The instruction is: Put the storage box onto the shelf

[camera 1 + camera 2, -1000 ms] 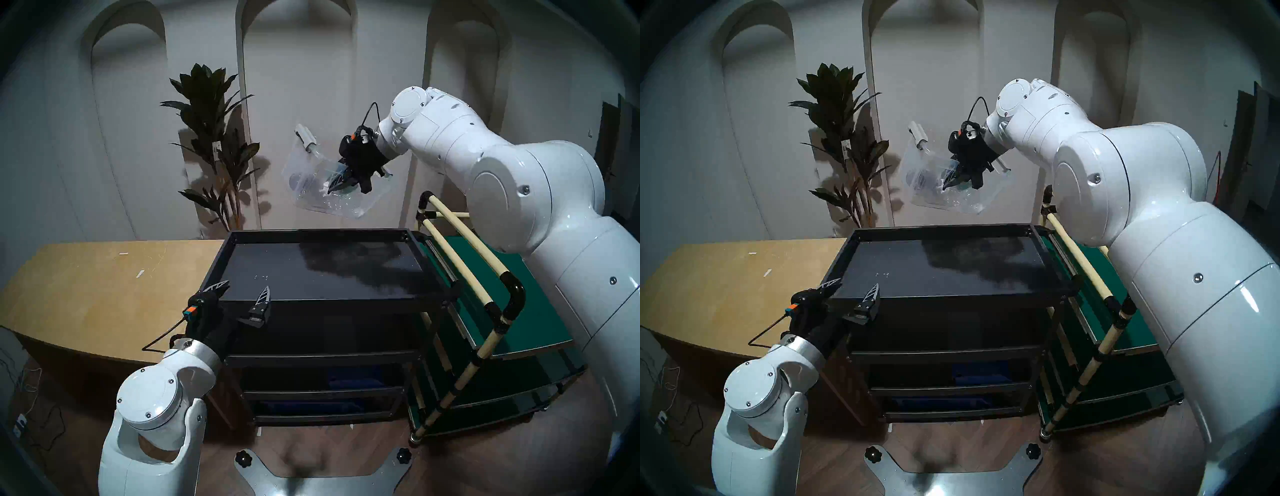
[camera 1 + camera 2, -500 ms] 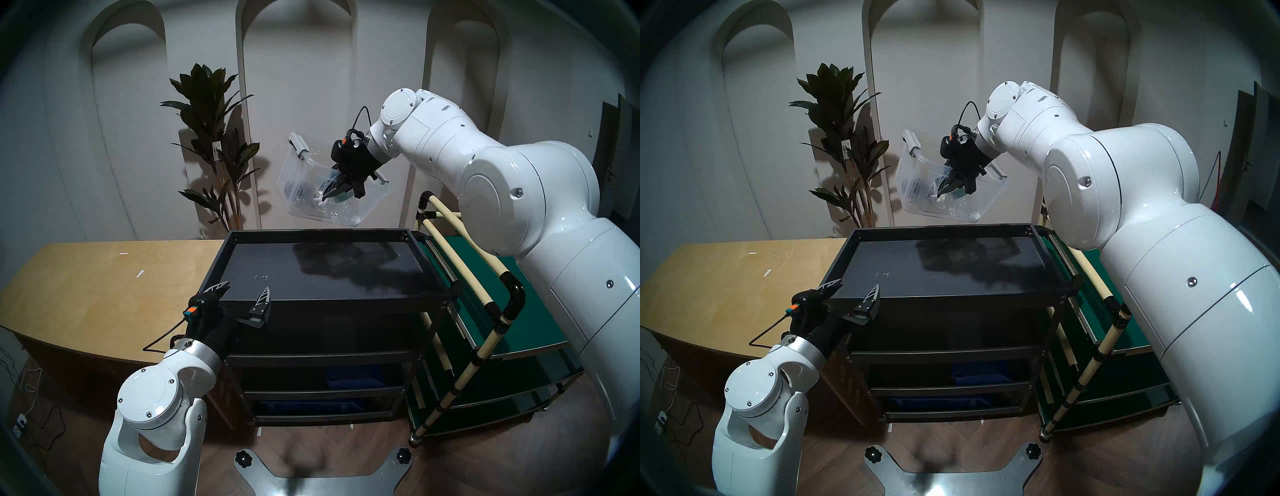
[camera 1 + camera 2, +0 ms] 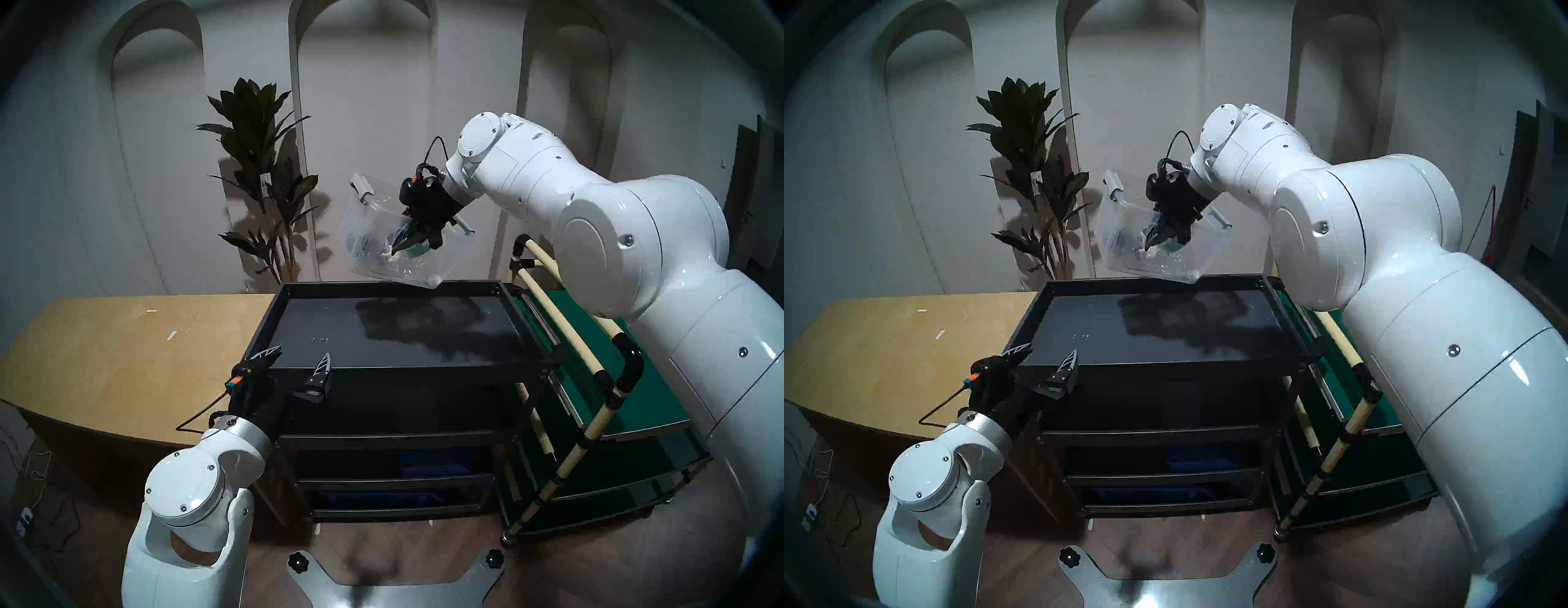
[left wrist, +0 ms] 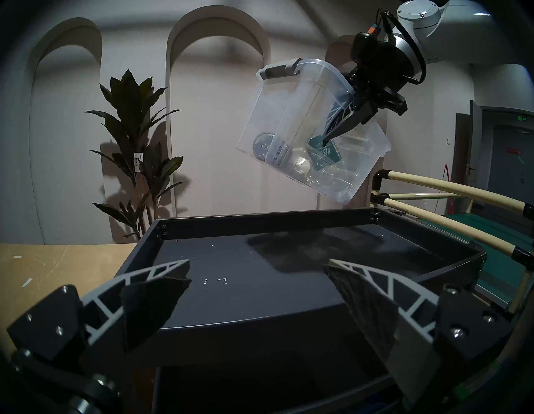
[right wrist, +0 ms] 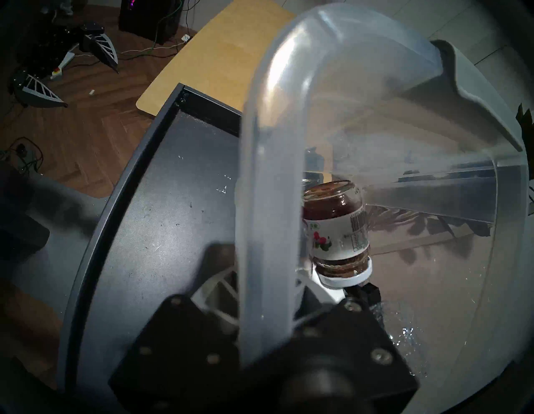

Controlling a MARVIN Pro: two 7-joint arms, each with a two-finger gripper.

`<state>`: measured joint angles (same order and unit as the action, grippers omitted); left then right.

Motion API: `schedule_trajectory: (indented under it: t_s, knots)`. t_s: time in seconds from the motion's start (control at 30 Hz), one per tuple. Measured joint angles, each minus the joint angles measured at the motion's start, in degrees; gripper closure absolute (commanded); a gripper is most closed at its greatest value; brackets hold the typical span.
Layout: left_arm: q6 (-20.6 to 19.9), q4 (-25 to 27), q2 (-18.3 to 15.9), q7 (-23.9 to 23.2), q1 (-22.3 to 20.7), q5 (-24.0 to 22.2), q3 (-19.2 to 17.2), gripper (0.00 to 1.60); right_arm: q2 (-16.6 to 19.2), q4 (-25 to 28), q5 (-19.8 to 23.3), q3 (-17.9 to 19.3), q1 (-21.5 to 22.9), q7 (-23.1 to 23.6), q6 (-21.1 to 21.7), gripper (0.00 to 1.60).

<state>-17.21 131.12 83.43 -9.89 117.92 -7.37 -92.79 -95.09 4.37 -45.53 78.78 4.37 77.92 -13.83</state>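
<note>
The clear storage box (image 3: 365, 229) (image 3: 1119, 237) (image 4: 277, 115) hangs tilted in the air, its low corner just over the far rim of the shelf. My right gripper (image 3: 396, 250) (image 3: 1149, 248) (image 4: 326, 141) is shut on the box's long wall (image 5: 268, 202), one finger inside and one outside. A jar (image 5: 335, 231) and other small items lie inside. The shelf is a black rack with a flat rimmed top tray (image 3: 339, 335) (image 3: 1098, 335) (image 4: 231, 306) (image 5: 173, 216). My left gripper (image 3: 299, 358) (image 3: 1047, 356) (image 4: 258, 277) stands open at the tray's near left corner, holding nothing.
A green-topped cart with cream pipes (image 3: 628, 382) stands against the shelf's right side. A tan wooden table (image 3: 106, 348) adjoins it on the left. A potted plant (image 3: 263, 178) stands by the back wall. Blue bins (image 3: 432, 458) sit on the lower tiers.
The right arm has carried the box leftward and down, so its low corner now hangs close over the tray's far rim. The left arm has stayed put.
</note>
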Motion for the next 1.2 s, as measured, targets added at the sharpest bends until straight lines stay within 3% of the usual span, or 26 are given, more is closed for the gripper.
schedule_trajectory:
  t_s: [1.2]
  knots:
    - [0.0,-1.3,0.0,0.0,-0.1,0.0,0.0,0.0,-3.6,0.0,-1.5,0.0,-1.3,2.7,6.8,1.6]
